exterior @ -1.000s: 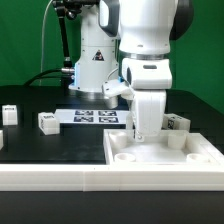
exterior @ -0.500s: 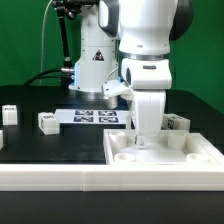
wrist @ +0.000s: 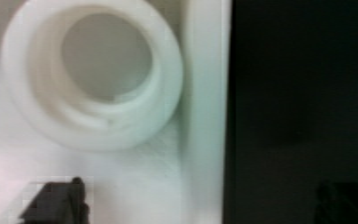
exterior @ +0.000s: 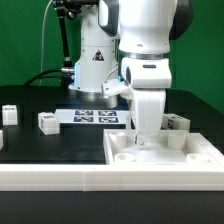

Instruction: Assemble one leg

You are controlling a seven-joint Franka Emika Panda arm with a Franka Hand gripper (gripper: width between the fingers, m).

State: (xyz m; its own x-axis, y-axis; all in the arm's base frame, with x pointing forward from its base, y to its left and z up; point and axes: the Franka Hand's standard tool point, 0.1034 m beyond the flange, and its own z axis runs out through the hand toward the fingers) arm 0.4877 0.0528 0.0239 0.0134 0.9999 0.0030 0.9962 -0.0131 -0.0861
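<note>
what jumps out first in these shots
The big white arm fills the exterior view's middle, its pincer low over the white panel at that view's right. A small tagged leg sits on the black table further left. The wrist view shows the panel's round recess close up.

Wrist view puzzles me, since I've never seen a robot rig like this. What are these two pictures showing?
The big white machine is a robot arm. At its lower end is the gripper, a claw with two fingers.

The exterior view comes from a camera off the arm. On the black table lie a large white panel, small tagged blocks such as the leg, and a flat marker board.

The wrist view comes from a camera on the arm's wrist, close above the panel. It is blurred, but it shows a round recess in the panel. The two dark fingertips are apart with nothing between them, so nothing is held.
</note>
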